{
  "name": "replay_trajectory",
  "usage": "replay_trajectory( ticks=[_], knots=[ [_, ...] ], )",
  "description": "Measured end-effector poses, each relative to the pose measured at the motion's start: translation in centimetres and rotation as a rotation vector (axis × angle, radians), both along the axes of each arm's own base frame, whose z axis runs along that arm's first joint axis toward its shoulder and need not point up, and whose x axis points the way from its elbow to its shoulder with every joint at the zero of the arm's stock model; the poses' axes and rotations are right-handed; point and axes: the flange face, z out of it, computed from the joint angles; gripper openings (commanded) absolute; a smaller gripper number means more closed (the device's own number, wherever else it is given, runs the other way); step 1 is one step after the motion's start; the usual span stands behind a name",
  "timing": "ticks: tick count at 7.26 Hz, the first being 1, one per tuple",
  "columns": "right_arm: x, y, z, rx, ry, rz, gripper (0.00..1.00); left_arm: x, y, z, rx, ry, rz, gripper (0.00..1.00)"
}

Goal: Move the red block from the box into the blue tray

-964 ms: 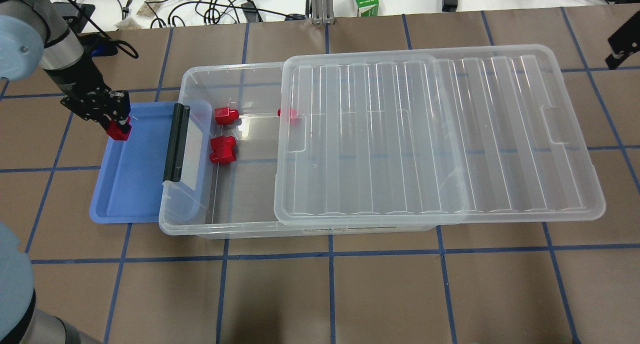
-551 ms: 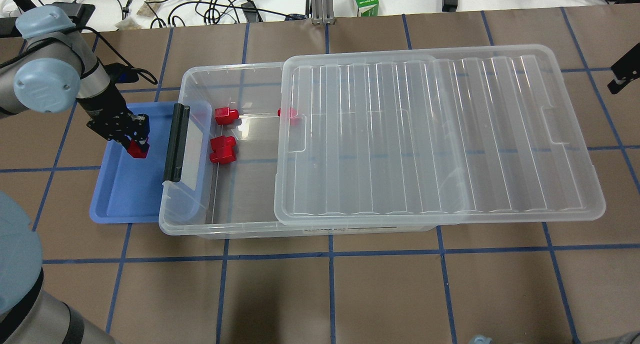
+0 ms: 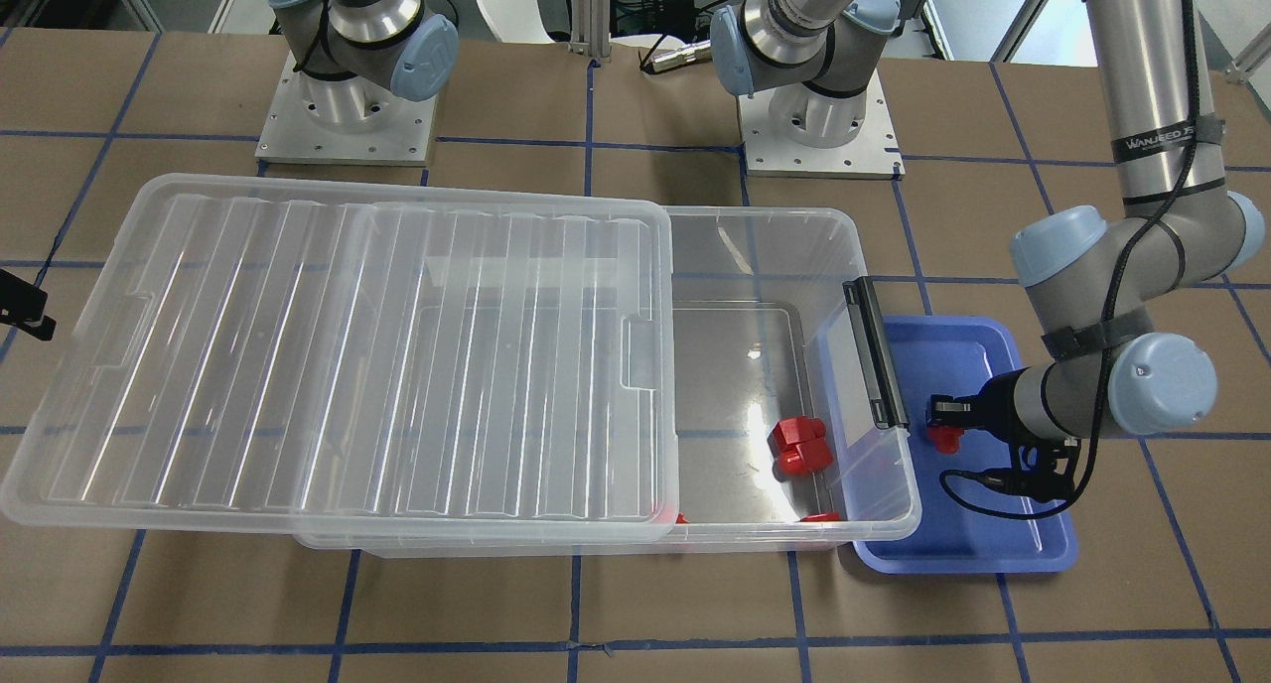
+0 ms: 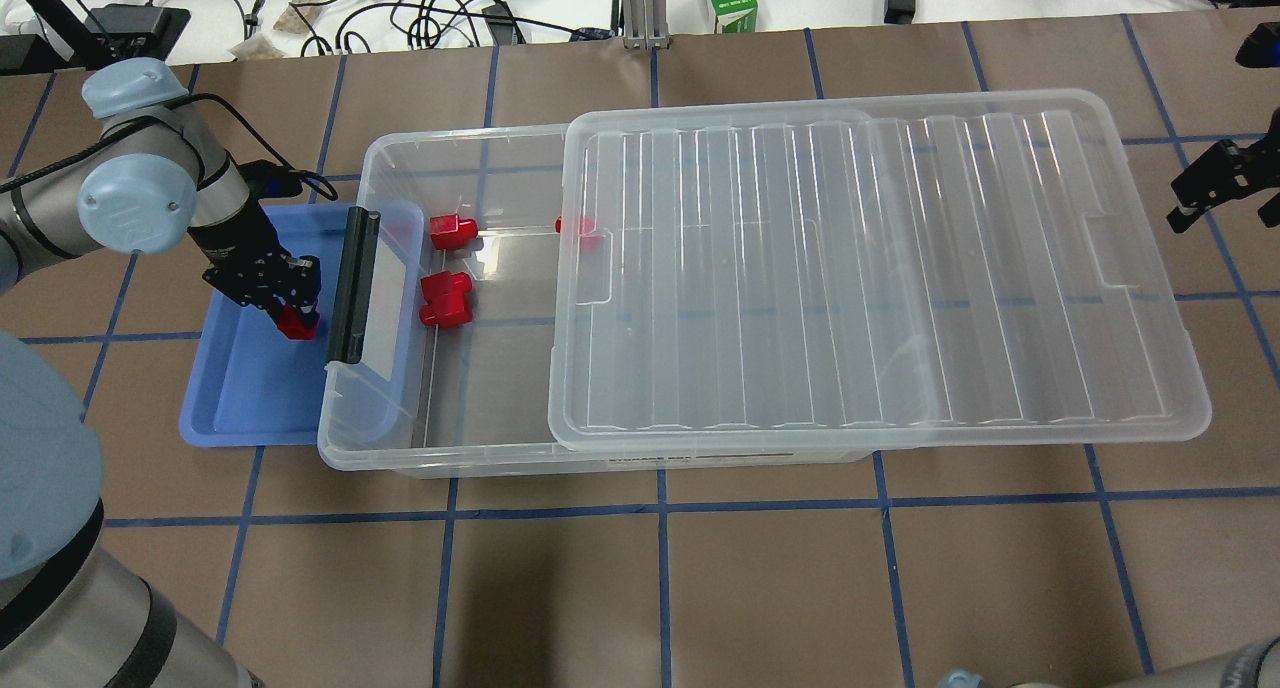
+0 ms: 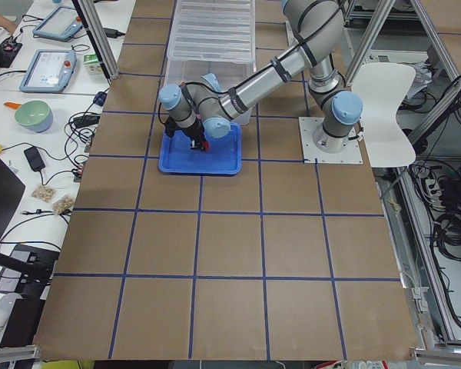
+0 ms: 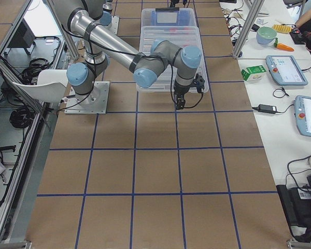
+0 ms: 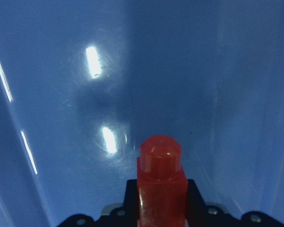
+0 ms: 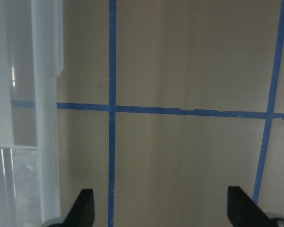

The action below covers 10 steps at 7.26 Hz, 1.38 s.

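Left tool (image 4: 296, 311) is clamped on the red block (image 7: 161, 182), pinching its sides, with the stub end pointing out ahead of the tool. Block sits low inside the blue tray (image 4: 235, 408), on the box side, just beside the black clip handle (image 4: 352, 283). Can't tell if it touches the tray floor. Right tool (image 8: 163, 210) is spread wide, gripping nothing, over the surface (image 8: 189, 61) just past the lid (image 4: 860, 268) edge. Other red pieces (image 4: 446, 300) lie in the box (image 4: 470, 148).
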Motion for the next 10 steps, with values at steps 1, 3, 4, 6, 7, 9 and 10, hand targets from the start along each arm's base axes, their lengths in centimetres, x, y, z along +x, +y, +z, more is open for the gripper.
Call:
replay_trajectory(
  ticks=[1, 3, 4, 6, 7, 9, 10],
  knots=[
    [0.3, 0.2, -0.7, 0.004, -0.002, -0.006, 1.00, 0.0, 0.0, -0.3, 0.006, 0.001, 0.002, 0.74],
    [0.7, 0.3, -1.1, 0.001, 0.001, -0.018, 1.00, 0.0, 0.0, -0.3, 0.006, -0.002, 0.002, 1.00],
    [1.3, 0.1, -1.1, -0.001, 0.001, -0.014, 1.00, 0.1, -0.1, 0.4, -0.003, -0.009, 0.000, 1.00],
    [4.0, -0.7, -1.1, -0.001, 0.004, 0.007, 1.00, -0.1, -0.6, 4.2, -0.052, -0.031, -0.011, 1.00],
    [5.2, -1.0, -1.2, 0.000, 0.005, 0.009, 1.00, -0.2, -0.6, 7.6, -0.077, -0.040, -0.014, 1.00],
    [7.9, -1.5, -1.2, 0.002, 0.009, -0.002, 1.00, -1.0, 0.2, 17.2, -0.128, -0.058, -0.025, 1.00],
    [9.4, -1.8, -1.2, 0.003, 0.012, -0.012, 1.00, -1.7, 1.1, 22.0, -0.154, -0.064, -0.030, 1.00]
  ],
)
